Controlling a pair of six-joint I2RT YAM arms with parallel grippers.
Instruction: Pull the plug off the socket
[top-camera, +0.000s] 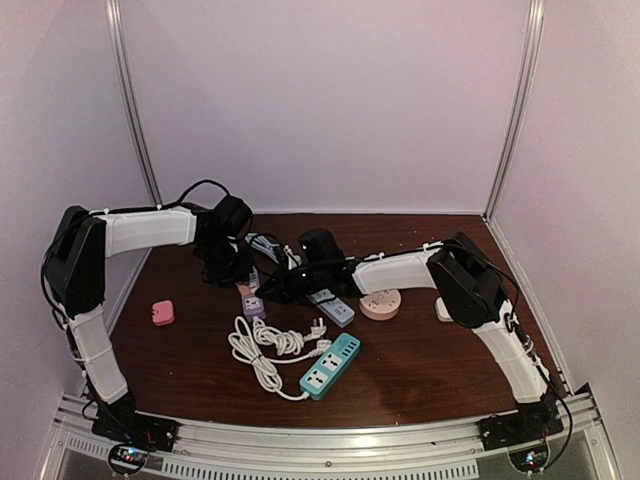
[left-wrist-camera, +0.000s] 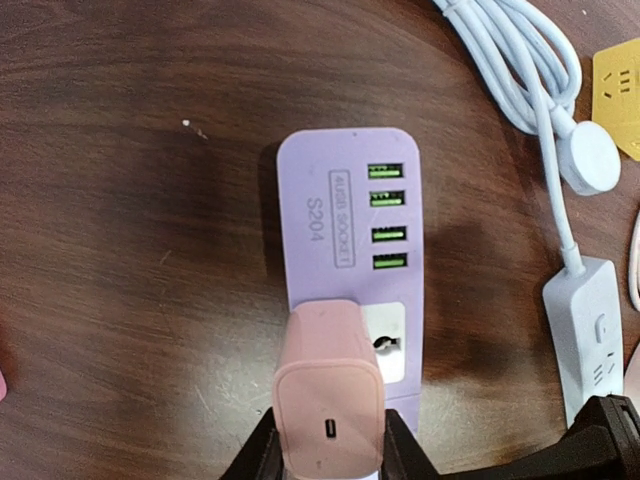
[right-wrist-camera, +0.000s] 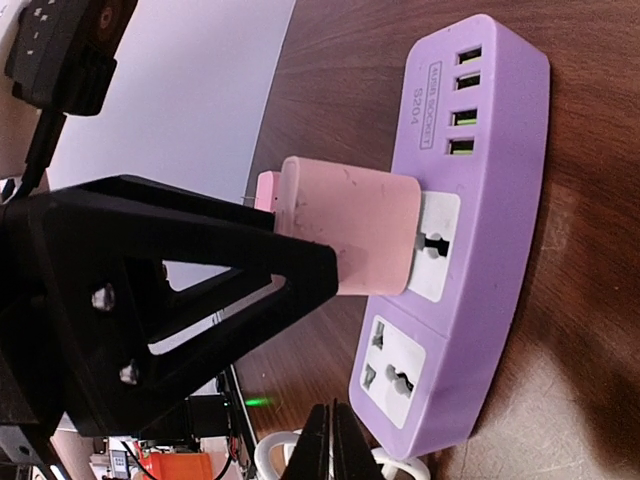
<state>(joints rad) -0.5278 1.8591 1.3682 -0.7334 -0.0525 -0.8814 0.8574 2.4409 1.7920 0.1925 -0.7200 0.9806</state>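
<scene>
Left gripper (left-wrist-camera: 332, 452) pinches the pink plug (right-wrist-camera: 345, 235); right gripper (right-wrist-camera: 330, 445) is closed up w/ nothing in it. Pull straight out & keep the socket (left-wrist-camera: 320, 190) down.

The top camera looks down from high behind the near edge, taking in the whole table (top-camera: 430, 370). The left wrist camera looks straight down, close, past the left fingers (left-wrist-camera: 258, 455). The right wrist camera looks sideways, close, beyond the right fingers (right-wrist-camera: 321, 455). Both wrist views share the purple socket strip (left-wrist-camera: 320, 200) and pink plug (left-wrist-camera: 325, 400).

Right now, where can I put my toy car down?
Bare wood lies between the teal power strip and the right arm, and between the small pink block and the front rail. The middle is crowded with white cable and other strips.
</scene>
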